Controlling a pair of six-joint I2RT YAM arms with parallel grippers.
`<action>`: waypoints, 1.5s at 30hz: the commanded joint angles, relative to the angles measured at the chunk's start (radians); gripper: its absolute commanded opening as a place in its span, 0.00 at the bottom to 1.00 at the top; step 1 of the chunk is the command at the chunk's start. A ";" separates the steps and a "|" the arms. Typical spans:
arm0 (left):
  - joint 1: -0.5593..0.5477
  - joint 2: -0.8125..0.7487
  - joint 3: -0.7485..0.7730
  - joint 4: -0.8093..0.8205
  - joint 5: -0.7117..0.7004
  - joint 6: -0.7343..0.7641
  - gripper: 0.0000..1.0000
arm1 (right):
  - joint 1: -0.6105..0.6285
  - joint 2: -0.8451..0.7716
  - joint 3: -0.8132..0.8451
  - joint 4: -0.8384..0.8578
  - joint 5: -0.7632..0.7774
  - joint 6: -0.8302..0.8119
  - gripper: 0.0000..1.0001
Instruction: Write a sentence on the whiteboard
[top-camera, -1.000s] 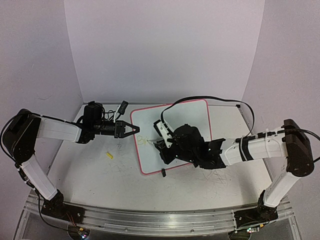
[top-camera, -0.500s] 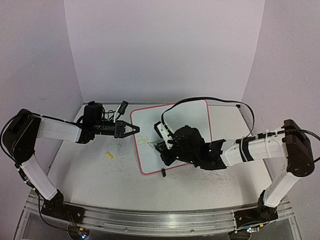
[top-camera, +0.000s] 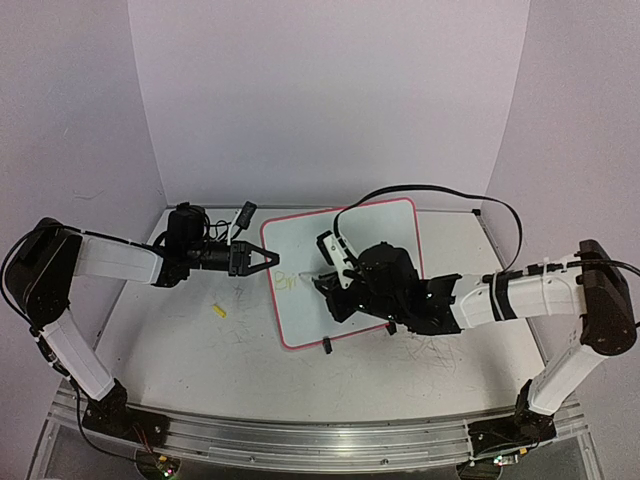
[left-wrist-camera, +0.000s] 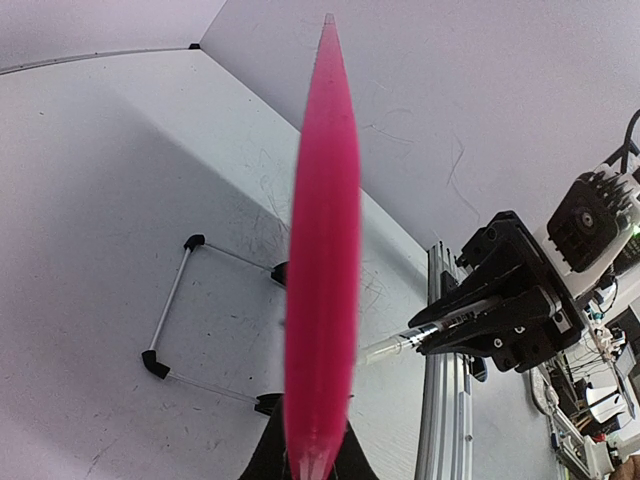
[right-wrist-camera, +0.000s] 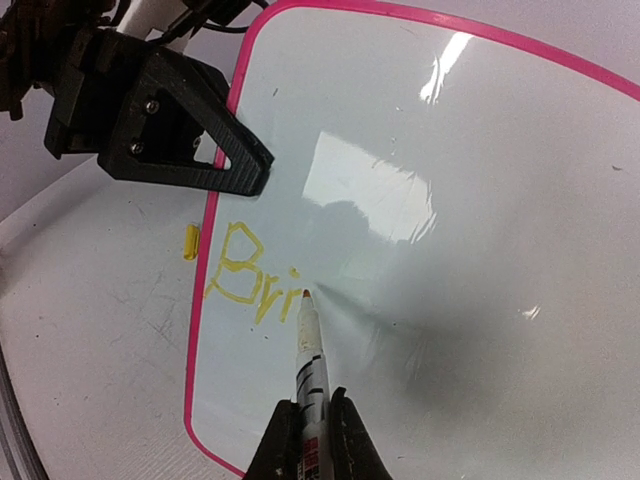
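The whiteboard (top-camera: 345, 270) lies at the table's centre, white with a pink rim. My left gripper (top-camera: 268, 258) is shut on its left edge. In the left wrist view the rim (left-wrist-camera: 322, 260) runs edge-on out of that gripper (left-wrist-camera: 318, 452). My right gripper (right-wrist-camera: 309, 408) is shut on a marker (right-wrist-camera: 311, 365) whose tip touches the board. The sentence (right-wrist-camera: 250, 275) reads "Bri" in yellow near the board's left edge; it shows faintly in the top view (top-camera: 290, 281). In the top view the right gripper (top-camera: 330, 285) is over the board's middle.
A small yellow cap (top-camera: 219, 311) lies on the table left of the board, also in the right wrist view (right-wrist-camera: 190, 242). A black clip (top-camera: 327, 346) sits at the board's near edge. A black cable (top-camera: 430, 190) loops behind. A wire frame (left-wrist-camera: 175, 300) shows beside the rim.
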 joint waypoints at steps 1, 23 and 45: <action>-0.004 -0.011 0.034 -0.004 0.021 0.008 0.00 | -0.007 -0.003 0.007 0.025 0.025 0.018 0.00; -0.004 -0.005 0.038 -0.005 0.023 0.008 0.00 | -0.008 0.027 0.026 0.009 0.051 0.016 0.00; -0.004 0.003 0.045 -0.007 0.028 0.009 0.00 | -0.008 0.046 0.038 -0.012 0.006 0.002 0.00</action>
